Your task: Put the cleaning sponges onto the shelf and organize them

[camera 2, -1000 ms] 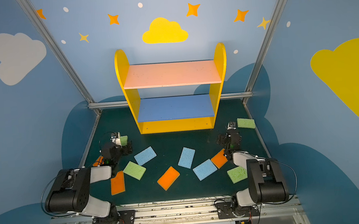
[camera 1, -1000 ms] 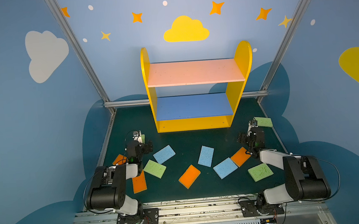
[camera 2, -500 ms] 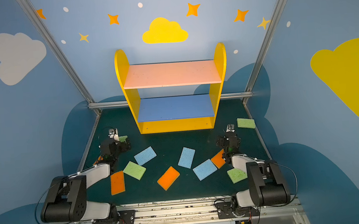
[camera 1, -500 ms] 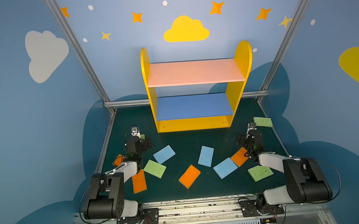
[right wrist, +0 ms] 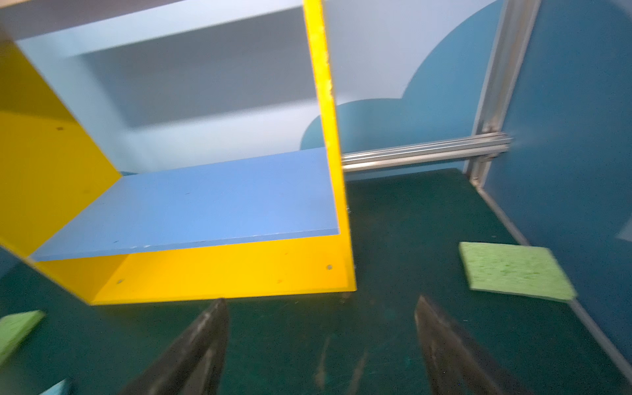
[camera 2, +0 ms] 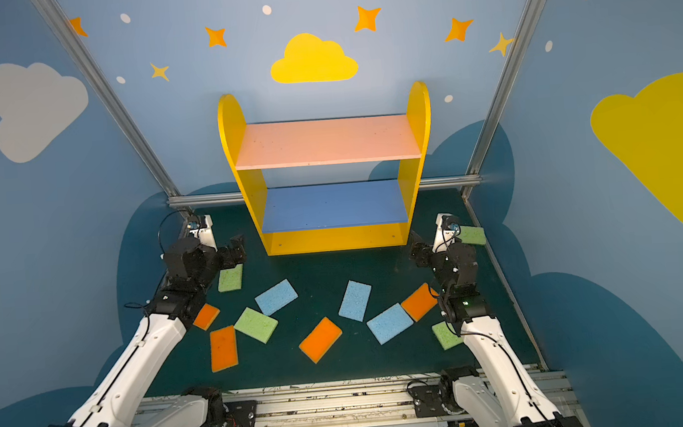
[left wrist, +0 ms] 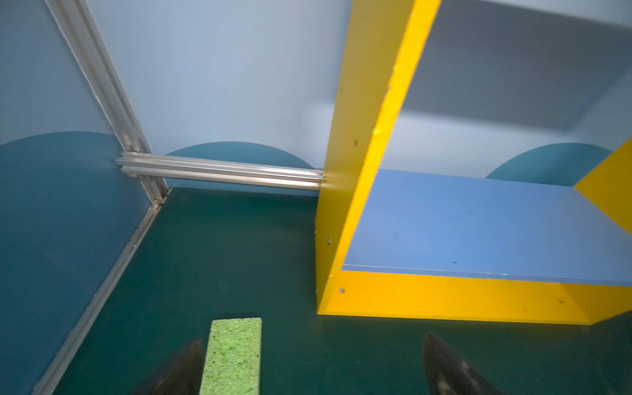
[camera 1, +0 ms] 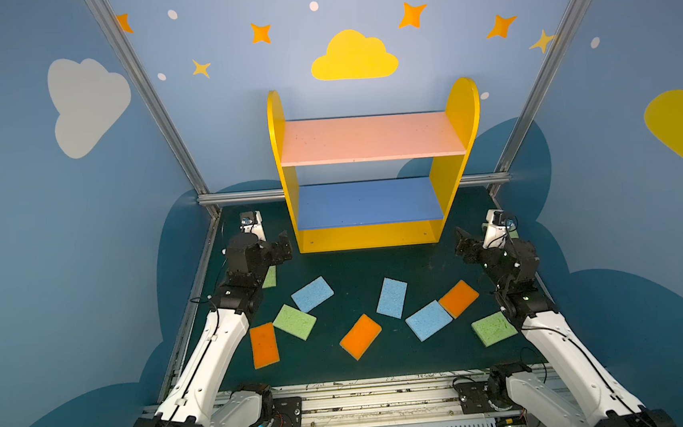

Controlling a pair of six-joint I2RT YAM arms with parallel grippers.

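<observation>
Bare shelf (camera 1: 379,236) ahead: I hold the left gripper (left wrist: 313,340) spread empty, a light green sponge (left wrist: 234,355) just below its jaws, the right gripper (right wrist: 321,301) parted empty near another green sponge (right wrist: 513,270), apparently readying first pickups.

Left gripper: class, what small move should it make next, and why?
Probably lower the left gripper onto the green sponge. Its jaws stand open, the wrist view shows the sponge flat on the mat between them, close to one finger, and the shelf holds nothing yet.
</observation>
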